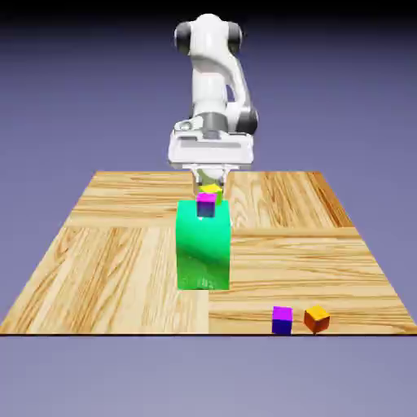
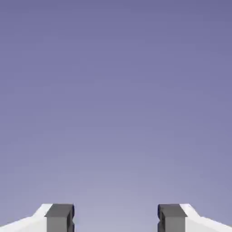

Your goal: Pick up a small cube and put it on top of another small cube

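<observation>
So in the exterior view there's a tall green block (image 1: 204, 248) mid-table (image 1: 122, 269), with a small magenta cube (image 1: 206, 204) and a yellow-topped one (image 1: 212, 191) by its top edge, right near the gripper (image 1: 212, 175). Another magenta cube (image 1: 282, 320) sits front right, just beside an orange cube (image 1: 317, 319). Hand view: fingertips (image 2: 60, 218) spread wide, nothing between them, just blue-violet backdrop.

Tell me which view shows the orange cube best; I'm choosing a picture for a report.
The exterior view: the orange cube sits there unobstructed near the table's front edge, its top and sides showing. The hand view shows none of it, only backdrop between the open fingertips.
</observation>
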### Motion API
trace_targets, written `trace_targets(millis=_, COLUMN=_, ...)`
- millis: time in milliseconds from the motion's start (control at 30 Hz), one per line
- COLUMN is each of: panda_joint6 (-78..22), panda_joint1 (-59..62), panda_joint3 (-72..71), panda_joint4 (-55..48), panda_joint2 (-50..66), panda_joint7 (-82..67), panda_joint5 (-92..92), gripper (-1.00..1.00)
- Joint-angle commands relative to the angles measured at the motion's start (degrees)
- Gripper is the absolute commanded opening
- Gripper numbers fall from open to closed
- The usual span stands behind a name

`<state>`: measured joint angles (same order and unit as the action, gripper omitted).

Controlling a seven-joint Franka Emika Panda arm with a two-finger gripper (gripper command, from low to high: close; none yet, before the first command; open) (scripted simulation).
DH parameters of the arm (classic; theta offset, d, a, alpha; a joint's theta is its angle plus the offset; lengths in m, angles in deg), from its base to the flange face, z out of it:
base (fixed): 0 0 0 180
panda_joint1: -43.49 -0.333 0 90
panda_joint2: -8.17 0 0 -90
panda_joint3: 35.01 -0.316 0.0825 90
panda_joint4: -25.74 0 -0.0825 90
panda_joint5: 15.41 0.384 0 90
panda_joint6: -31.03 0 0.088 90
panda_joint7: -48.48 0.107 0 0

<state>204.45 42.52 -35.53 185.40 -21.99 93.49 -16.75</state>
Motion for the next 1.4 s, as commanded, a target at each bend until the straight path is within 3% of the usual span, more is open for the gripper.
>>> trace_targets(millis=0, panda_joint6=-0.5, panda_joint1=-0.2, panda_joint3=-0.4, panda_joint4=-1.1, panda_joint2=2.1, panda_joint7=2.1, panda_joint5=-1.1, gripper=0.0)
trace_targets(millis=833, panda_joint6=-12.4, panda_joint1=-5.9, panda_joint3=-11.1, panda_joint4=-28.3, panda_joint2=52.8, panda_joint7=53.8, panda_joint5=-28.1, gripper=0.0)
trace_targets(millis=1067, panda_joint6=-5.9, panda_joint1=-11.2, panda_joint3=-4.1, panda_joint4=-33.2, panda_joint2=63.7, panda_joint7=58.6, panda_joint5=-33.5, gripper=0.0)
trace_targets(millis=1100, panda_joint6=-5.9, panda_joint1=-11.2, panda_joint3=-4.1, panda_joint4=-33.2, panda_joint2=63.7, panda_joint7=58.6, panda_joint5=-33.5, gripper=-1.0)
trace_targets(millis=1367, panda_joint6=-15.6, panda_joint1=-4.0, panda_joint3=-11.9, panda_joint4=-27.4, panda_joint2=49.2, panda_joint7=57.3, panda_joint5=-26.0, gripper=-1.0)
